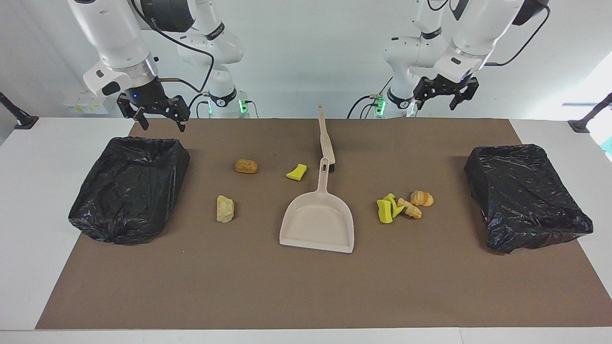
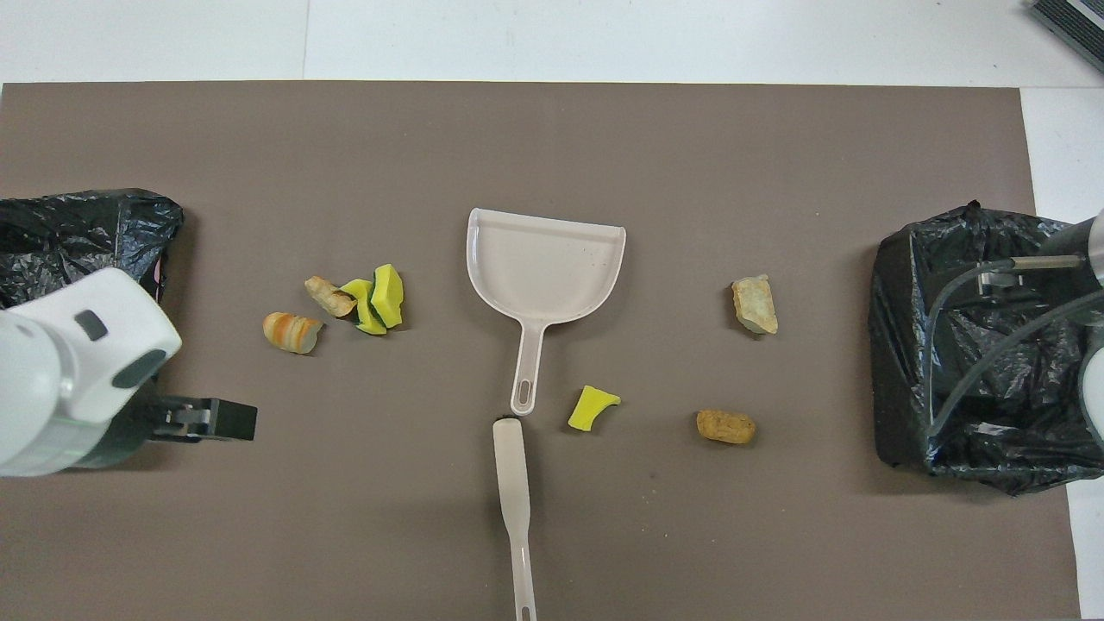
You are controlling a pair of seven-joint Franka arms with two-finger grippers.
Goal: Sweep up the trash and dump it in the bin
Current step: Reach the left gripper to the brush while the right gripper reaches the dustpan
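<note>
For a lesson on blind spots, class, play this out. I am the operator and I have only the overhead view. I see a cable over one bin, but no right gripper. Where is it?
Observer: The right gripper hangs in the air, open and empty. It is about over the robots' edge of the black bin at the right arm's end of the table.
Operator: My view shows the left gripper near the mat. Is it down on it?
Observer: No. The left gripper is well up in the air, open, and it touches nothing.
</note>
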